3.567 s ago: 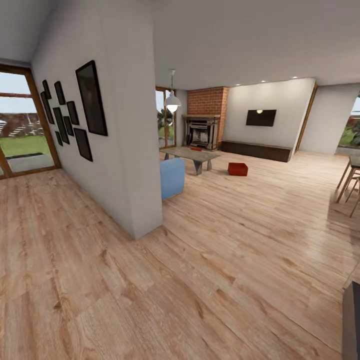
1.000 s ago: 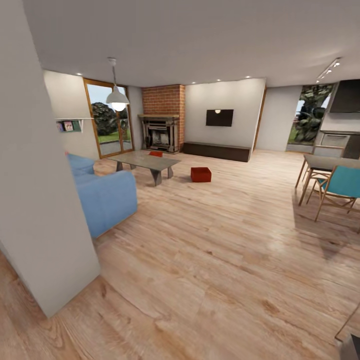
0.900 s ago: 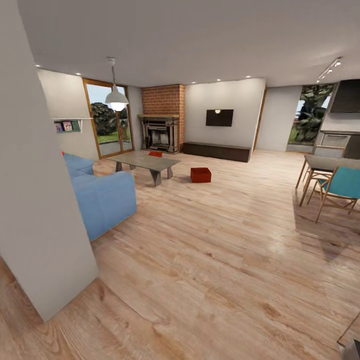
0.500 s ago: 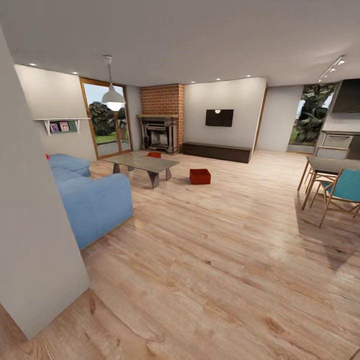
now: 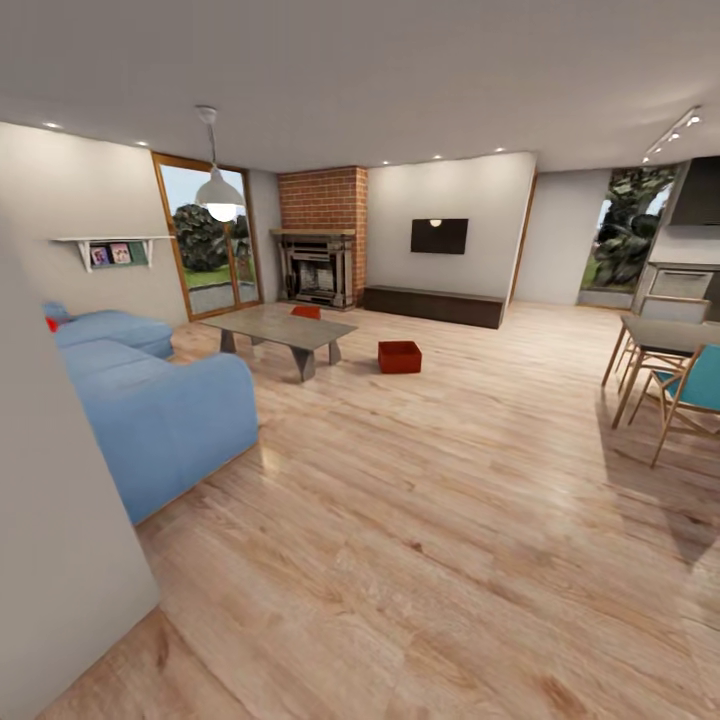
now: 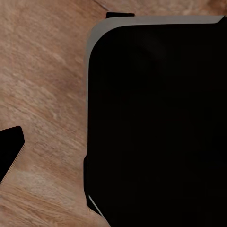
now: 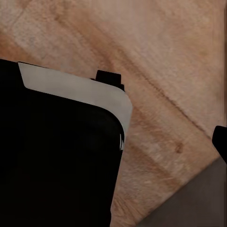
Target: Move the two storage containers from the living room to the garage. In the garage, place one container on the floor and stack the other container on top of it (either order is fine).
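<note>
I am in the living room, on its light wood plank floor (image 5: 430, 520). One orange-red storage container (image 5: 399, 356) sits on the planks, to the right of the grey table (image 5: 280, 327). The other storage container (image 5: 306, 312) rests on the floor behind the table, in front of the brick fireplace (image 5: 318, 250). Both are far ahead of me. In the left wrist view a dark tip (image 6: 9, 156) juts in over the planks beside my black body (image 6: 161, 123). A similar dark tip (image 7: 220, 142) shows in the right wrist view. The garage is out of view.
A blue sofa (image 5: 150, 410) stands at the left, and a grey wall corner (image 5: 50, 560) is close at my near left. At the right edge are a dining table with chairs (image 5: 670, 375). A TV (image 5: 439, 236) hangs on the far wall, above a low dark cabinet (image 5: 432, 305).
The view has moved forward past the wall corner, which has slid off to the left. More of the sofa and the left wall shows. The two containers have not moved.
</note>
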Tool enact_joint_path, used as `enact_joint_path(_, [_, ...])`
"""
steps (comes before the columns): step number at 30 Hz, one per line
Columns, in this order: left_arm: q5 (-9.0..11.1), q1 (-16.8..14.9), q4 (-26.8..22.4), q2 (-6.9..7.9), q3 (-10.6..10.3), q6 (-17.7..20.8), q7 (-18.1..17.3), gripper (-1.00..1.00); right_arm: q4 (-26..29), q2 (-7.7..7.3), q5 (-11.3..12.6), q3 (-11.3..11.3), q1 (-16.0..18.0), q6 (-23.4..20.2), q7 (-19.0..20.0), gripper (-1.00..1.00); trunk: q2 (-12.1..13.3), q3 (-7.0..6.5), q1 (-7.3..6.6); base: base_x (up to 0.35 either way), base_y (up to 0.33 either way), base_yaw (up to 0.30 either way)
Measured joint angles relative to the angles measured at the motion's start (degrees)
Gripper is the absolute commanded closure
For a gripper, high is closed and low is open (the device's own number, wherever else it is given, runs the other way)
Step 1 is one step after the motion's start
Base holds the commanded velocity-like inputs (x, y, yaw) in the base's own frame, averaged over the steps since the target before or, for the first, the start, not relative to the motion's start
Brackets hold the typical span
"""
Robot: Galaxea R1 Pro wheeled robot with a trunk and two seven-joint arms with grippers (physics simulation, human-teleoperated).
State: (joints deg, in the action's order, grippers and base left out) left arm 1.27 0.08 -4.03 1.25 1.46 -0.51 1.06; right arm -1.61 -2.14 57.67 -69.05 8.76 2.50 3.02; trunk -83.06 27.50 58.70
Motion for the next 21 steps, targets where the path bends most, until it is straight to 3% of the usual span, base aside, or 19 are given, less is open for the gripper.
enact_joint_path(16, [0.0,0.0,0.04,0.02,-0.03,-0.02,0.0,-1.0,0.0,0.0,0.06,0.15,0.0,0.0,0.0,-1.0,0.0,0.0,0.0,0.32,0.0,0.0])
enact_joint_path(21, [0.0,0.0,0.03,0.02,-0.01,-0.02,0.0,-1.0,0.0,0.0,0.17,0.21,-0.01,0.01,0.0,-1.0,0.0,0.0,0.0,0.32,0.0,-0.182])
